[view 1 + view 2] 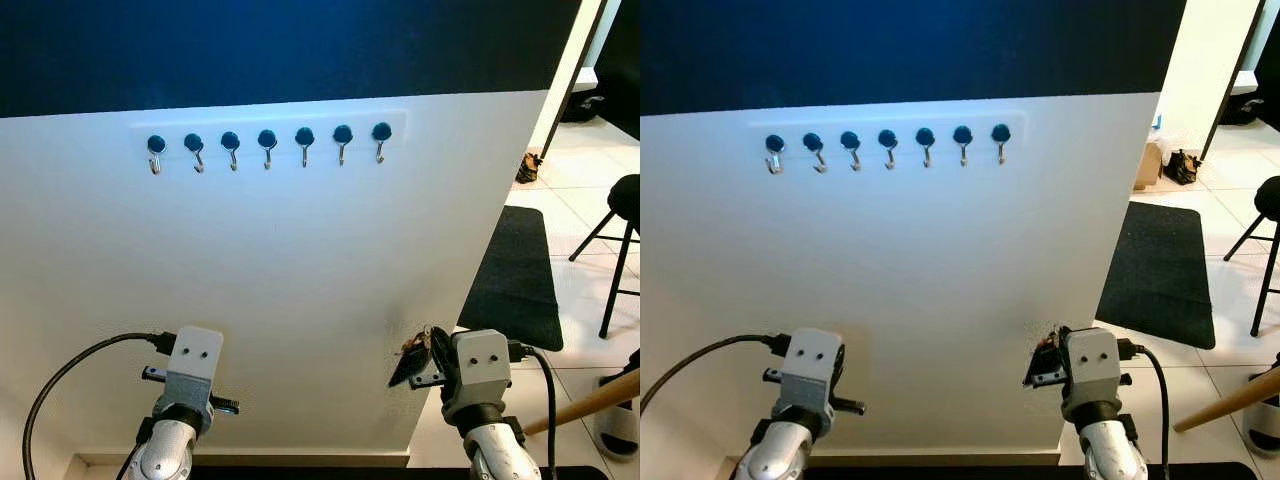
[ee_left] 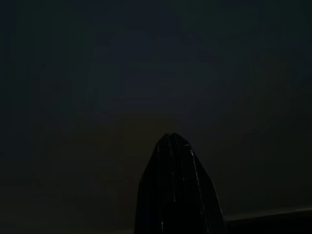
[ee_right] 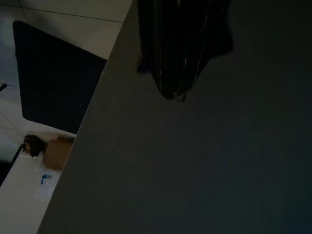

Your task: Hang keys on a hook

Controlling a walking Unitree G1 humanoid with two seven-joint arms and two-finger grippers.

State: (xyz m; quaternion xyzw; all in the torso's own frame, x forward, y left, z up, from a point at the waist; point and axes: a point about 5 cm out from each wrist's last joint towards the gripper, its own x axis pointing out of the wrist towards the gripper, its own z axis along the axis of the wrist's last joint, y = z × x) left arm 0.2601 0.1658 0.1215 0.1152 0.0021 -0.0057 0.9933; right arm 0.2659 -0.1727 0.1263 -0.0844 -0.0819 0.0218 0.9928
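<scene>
A row of several silver hooks (image 1: 267, 142) with round blue heads is fixed high on a white wall panel (image 1: 300, 280). My right gripper (image 1: 409, 370) is held low in front of the panel's right part, far below the hooks. Its black fingers are shut on a small brownish bunch of keys (image 1: 413, 347), and a bit of metal glints at the fingertips (image 3: 174, 93) in the right wrist view. My left gripper (image 2: 172, 139) is low on the left, close to the panel, with its fingers pressed together and nothing in them.
The panel ends on the right at a corner. Beyond it lie a black floor mat (image 1: 517, 280) on pale tiles, a black stool (image 1: 626, 225), a cardboard box (image 1: 1148, 162) and a wooden pole (image 1: 590, 402). A dark blue band (image 1: 280, 45) runs above the panel.
</scene>
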